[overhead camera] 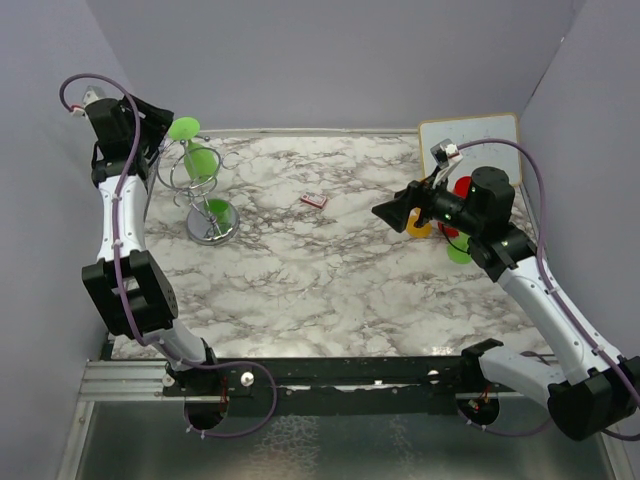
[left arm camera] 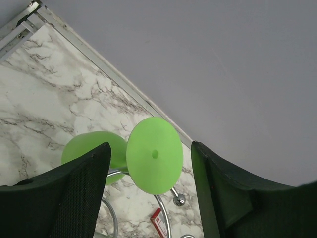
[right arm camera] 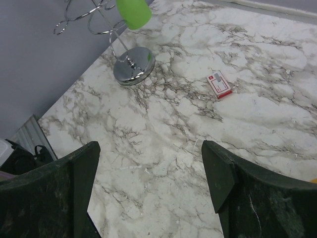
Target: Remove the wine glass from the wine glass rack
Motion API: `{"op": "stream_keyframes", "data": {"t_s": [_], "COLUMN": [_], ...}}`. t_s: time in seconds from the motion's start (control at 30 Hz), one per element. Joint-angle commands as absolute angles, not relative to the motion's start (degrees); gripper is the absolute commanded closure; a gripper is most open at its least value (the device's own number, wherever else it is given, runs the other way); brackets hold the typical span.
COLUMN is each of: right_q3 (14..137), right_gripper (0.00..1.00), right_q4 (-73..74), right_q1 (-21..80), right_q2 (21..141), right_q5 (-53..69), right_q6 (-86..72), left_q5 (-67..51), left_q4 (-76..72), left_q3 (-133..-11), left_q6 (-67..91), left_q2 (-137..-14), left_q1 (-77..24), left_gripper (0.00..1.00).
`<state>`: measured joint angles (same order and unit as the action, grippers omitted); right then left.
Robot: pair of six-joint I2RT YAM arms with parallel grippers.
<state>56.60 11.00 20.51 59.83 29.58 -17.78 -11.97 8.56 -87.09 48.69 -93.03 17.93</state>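
Observation:
A green wine glass (overhead camera: 200, 160) hangs upside down on the wine glass rack (overhead camera: 212, 222), a silver wire stand at the back left. Its round foot (left arm camera: 154, 154) points up and its bowl (left arm camera: 91, 148) hangs below. My left gripper (left arm camera: 149, 147) is open, with one finger on each side of the foot and a gap showing on both sides. The top view puts the left gripper (overhead camera: 165, 138) right beside the rack's top. My right gripper (overhead camera: 385, 212) hovers open over the table's right half with nothing between its fingers. From there the rack (right arm camera: 132, 72) shows far off.
A small red and white card (overhead camera: 313, 200) lies on the marble near the middle back. A white board (overhead camera: 490, 135) leans at the back right corner. Red (overhead camera: 462, 186), yellow (overhead camera: 418, 225) and green (overhead camera: 458, 250) items sit partly behind the right arm. Walls close in on the left and back.

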Motion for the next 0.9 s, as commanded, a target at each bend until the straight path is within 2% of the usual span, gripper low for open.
{"op": "stream_keyframes", "data": {"t_s": [0.0,0.33,0.87], "right_q3": [56.60,56.43,56.25], "right_gripper": [0.16,0.16,0.17], "right_q4": [9.47,9.76,9.67], "right_q1": [20.39,20.38,20.37], "right_q2": [59.87,59.82,59.70], "right_q5": [31.40,31.32,32.00], "right_q6": [-18.11,-18.19,-18.63], "left_q5": [-12.74,-19.55,-21.52], "left_q4": [10.30,6.73,3.25], "left_q3": [-90.66,-90.40,-85.28], "left_q6": [46.24,45.70,47.54], "left_q2": [-95.71,-99.16,-95.19], "left_q1": [18.28,18.29,18.45], "left_gripper": [0.33,0.47,0.56]}}
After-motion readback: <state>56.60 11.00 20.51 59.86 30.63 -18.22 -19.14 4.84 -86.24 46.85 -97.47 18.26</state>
